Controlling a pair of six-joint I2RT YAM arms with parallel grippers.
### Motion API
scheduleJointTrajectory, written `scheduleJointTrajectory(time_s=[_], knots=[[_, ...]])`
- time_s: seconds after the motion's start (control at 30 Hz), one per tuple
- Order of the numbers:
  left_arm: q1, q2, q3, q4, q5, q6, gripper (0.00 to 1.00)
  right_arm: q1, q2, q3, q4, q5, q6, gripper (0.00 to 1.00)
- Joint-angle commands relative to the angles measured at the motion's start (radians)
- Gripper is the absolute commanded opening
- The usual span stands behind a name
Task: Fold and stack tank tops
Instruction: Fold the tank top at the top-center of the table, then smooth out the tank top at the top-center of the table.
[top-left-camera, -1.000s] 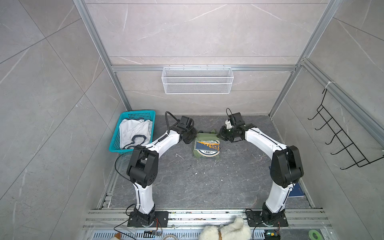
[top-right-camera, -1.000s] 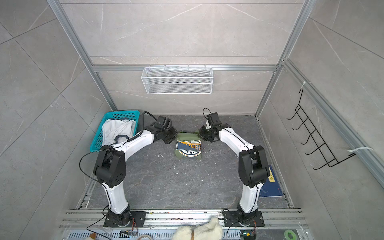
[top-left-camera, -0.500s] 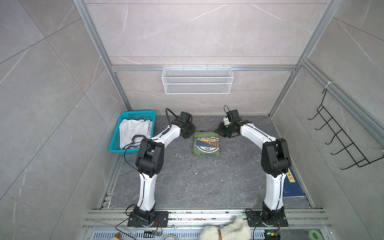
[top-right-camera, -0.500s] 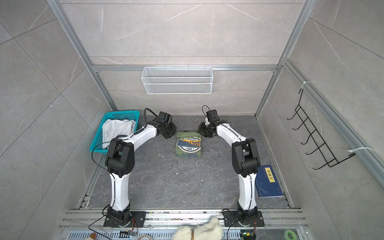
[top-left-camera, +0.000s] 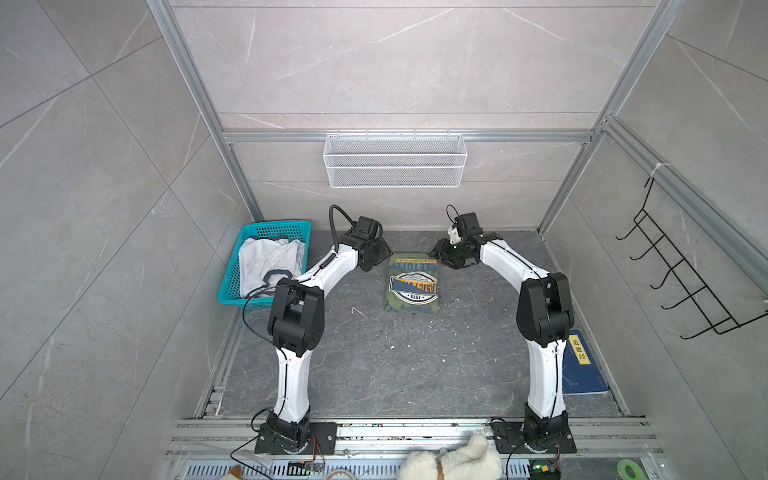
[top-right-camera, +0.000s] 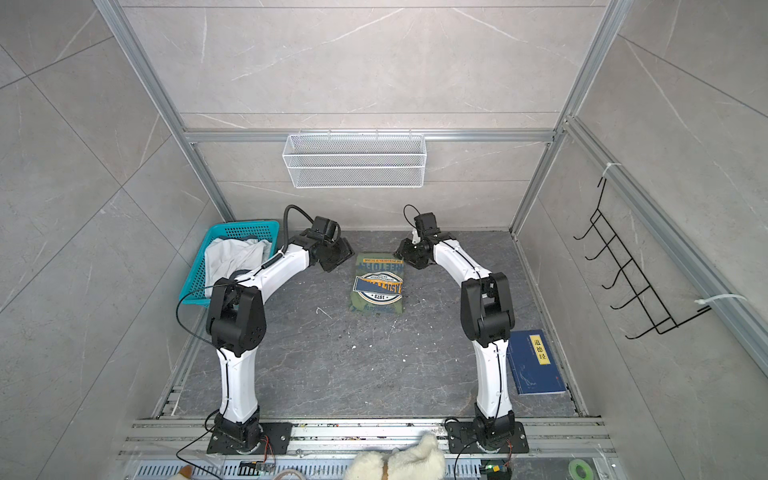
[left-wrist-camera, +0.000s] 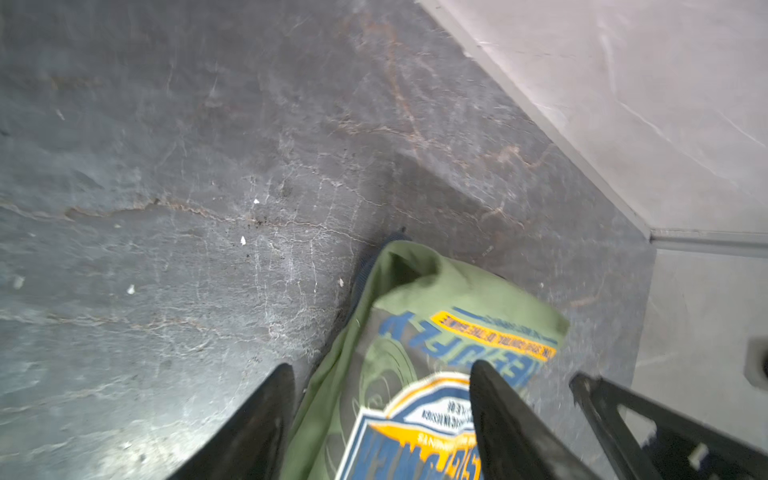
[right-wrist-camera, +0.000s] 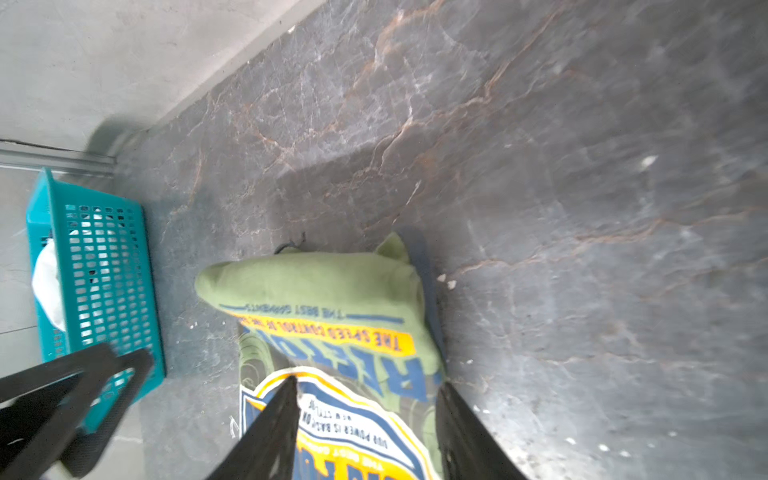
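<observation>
The olive green tank top (top-left-camera: 413, 284) (top-right-camera: 379, 284) lies folded on the dark floor near the back, badge print facing up. My left gripper (top-left-camera: 380, 253) (left-wrist-camera: 382, 368) hovers open over its far left corner, nothing between the fingers. At the far right corner my right gripper (top-left-camera: 441, 254) (right-wrist-camera: 369, 383) also stands open just above the cloth. The corner by the left gripper is slightly puffed up in the left wrist view. The white tank top (top-left-camera: 270, 259) (top-right-camera: 232, 255) lies crumpled in the teal basket (top-left-camera: 276, 226).
The back wall is close behind both grippers. A white wire basket (top-left-camera: 395, 160) hangs on that wall. A dark blue board (top-left-camera: 582, 365) lies by the right arm's base, black hooks (top-left-camera: 681, 282) are on the right wall, and a white plush toy (top-left-camera: 453, 461) is at the front.
Both grippers went from shut to open and let go of the green top's far edge. Both arms reached further back, and the top now lies stretched out flat.
</observation>
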Motion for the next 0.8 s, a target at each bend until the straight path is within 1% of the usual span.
scheduleJointTrajectory(time_s=[0.0,0.1,0.23,0.43,0.57,0.73,0.77], knots=[[0.005,-0.067,-0.042,0.014,0.009,0.135,0.71,-0.002,-0.099,-0.08,0.018,0.039,-0.069,0.57],[0.005,-0.023,-0.041,0.019,0.046,0.17,0.73,-0.002,-0.09,-0.138,0.076,0.006,-0.069,0.57],[-0.001,0.066,-0.001,0.02,0.084,0.196,0.74,-0.001,-0.032,-0.118,0.087,-0.026,-0.066,0.57],[-0.002,0.164,0.073,0.037,0.114,0.201,0.74,0.002,0.055,-0.049,0.069,-0.025,-0.067,0.56],[-0.003,0.22,0.127,0.054,0.136,0.192,0.69,0.004,0.116,0.018,0.056,-0.042,-0.067,0.51],[-0.002,0.274,0.207,0.057,0.136,0.173,0.6,0.005,0.189,0.107,0.035,-0.059,-0.056,0.39],[-0.002,0.319,0.23,0.054,0.136,0.173,0.58,0.005,0.205,0.131,0.024,-0.057,-0.054,0.36]])
